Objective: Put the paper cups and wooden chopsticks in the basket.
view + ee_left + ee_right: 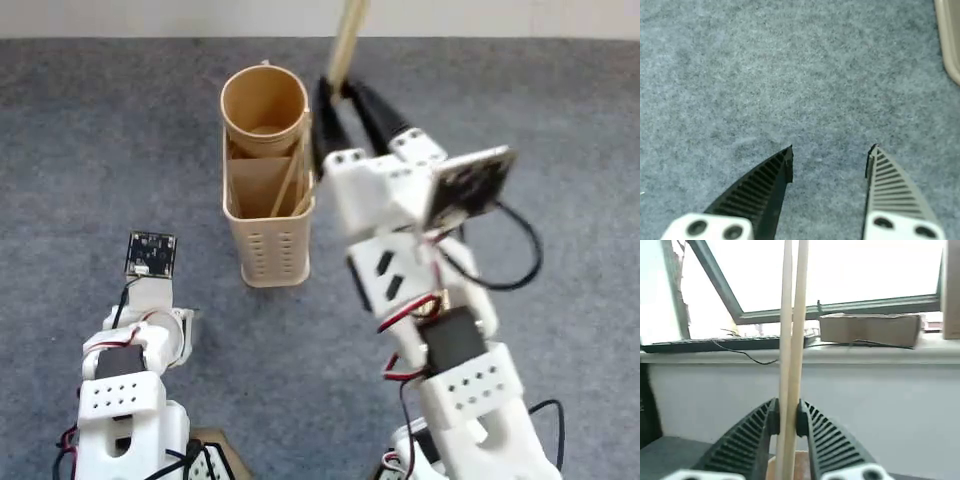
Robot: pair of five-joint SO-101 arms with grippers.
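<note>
The pair of wooden chopsticks (792,340) stood nearly upright just beside the far right corner of the basket (270,255). The right gripper (787,415) clamped both sticks together, apparently toward their lower end. They looked light, stiff and smooth, so a firm pinch across the two at once seemed right. Held that near one end, the long free part could swing or the sticks could scissor apart, and a hold nearer the middle would probably carry them more steadily. Inside the basket a paper cup (264,100) sat upright at the far end. It looked thin-walled and easy to crush, and was likely best taken lightly at the rim. More chopsticks (292,180) leaned in the part of the basket nearer the arms. The left gripper (831,149) hung open and empty over the grey table (100,150), to the near left of the basket.
</note>
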